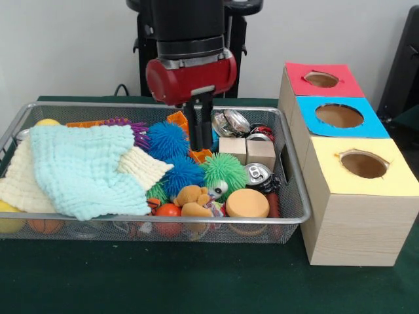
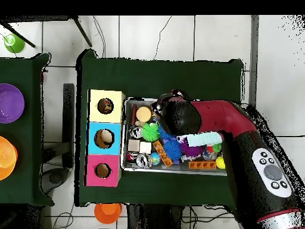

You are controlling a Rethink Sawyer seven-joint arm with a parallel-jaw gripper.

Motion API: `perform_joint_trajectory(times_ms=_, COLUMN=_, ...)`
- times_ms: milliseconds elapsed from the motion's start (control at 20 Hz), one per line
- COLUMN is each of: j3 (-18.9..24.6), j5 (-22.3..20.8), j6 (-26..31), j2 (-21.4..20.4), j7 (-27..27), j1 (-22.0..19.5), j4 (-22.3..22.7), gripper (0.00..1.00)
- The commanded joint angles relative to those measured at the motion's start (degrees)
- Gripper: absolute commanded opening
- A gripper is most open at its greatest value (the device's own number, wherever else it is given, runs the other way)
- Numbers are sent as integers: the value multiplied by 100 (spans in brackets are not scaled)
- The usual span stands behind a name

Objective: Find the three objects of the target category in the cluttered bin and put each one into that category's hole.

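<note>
The gripper [image 1: 197,145] is above the cluttered bin [image 1: 288,196], fingers together and empty, over fuzzy balls [image 1: 167,139]; no patterned bundles are showing, so searching under the cloths [image 1: 82,170] looks next.

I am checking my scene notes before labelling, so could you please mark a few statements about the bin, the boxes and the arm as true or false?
1. The tool is above the wire mesh bin. True.
2. The yellow-topped box is nearest the front camera. True.
3. A mint cloth lies on the boxes. False: it lies in the bin, over a cream cloth.
4. The blue-topped box sits between the red-topped box and the yellow one. True.
5. The green spiky ball sits in the yellow hole. False: it is in the bin.
</note>
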Motion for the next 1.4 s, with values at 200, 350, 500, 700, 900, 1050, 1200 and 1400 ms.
perform_joint_trajectory(times_ms=200, j3=207, j5=-336, j6=1180, j2=380, j7=-1111, j1=-117, j4=-299, gripper=100)
perform_joint_trajectory(times_ms=350, j3=248, j5=-328, j6=1215, j2=399, j7=-1123, j1=-131, j4=-259, gripper=100)
perform_joint_trajectory(times_ms=500, j3=267, j5=-375, j6=1211, j2=407, j7=-1099, j1=-118, j4=-190, gripper=100)
perform_joint_trajectory(times_ms=700, j3=321, j5=-404, j6=1079, j2=440, j7=-984, j1=-102, j4=-169, gripper=100)
perform_joint_trajectory(times_ms=900, j3=352, j5=-393, j6=1086, j2=509, j7=-924, j1=-140, j4=-187, gripper=100)
perform_joint_trajectory(times_ms=1050, j3=325, j5=-528, j6=989, j2=557, j7=-977, j1=-122, j4=-300, gripper=100)
perform_joint_trajectory(times_ms=1200, j3=294, j5=-657, j6=898, j2=562, j7=-997, j1=-127, j4=-354, gripper=100)
perform_joint_trajectory(times_ms=1400, j3=266, j5=-792, j6=864, j2=643, j7=-977, j1=-113, j4=-421, gripper=100)
